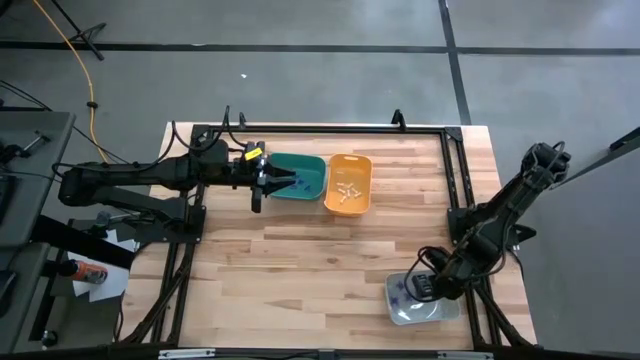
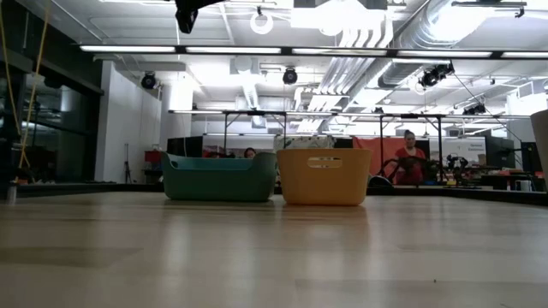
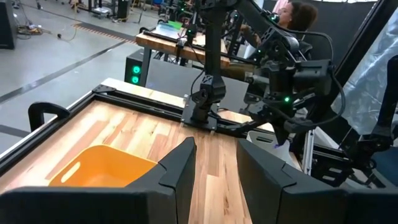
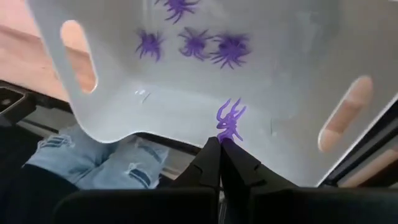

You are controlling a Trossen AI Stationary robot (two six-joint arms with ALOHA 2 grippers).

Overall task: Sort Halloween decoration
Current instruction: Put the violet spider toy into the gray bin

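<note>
While purple spiders (image 4: 198, 42) lie in the grey bin (image 1: 420, 300) at the lower right of the high view, sorting looks partly done: cream pieces (image 1: 347, 191) already sit in the orange bin (image 1: 349, 184). The right gripper (image 4: 219, 144), over the grey bin, is pressed together, pinching one purple spider (image 4: 229, 120). The left gripper (image 1: 283, 181) hovers over the green bin (image 1: 299, 176), fingers spread and seemingly empty. The right wrist view shows the spiders best; the low view shows just bin walls.
</note>
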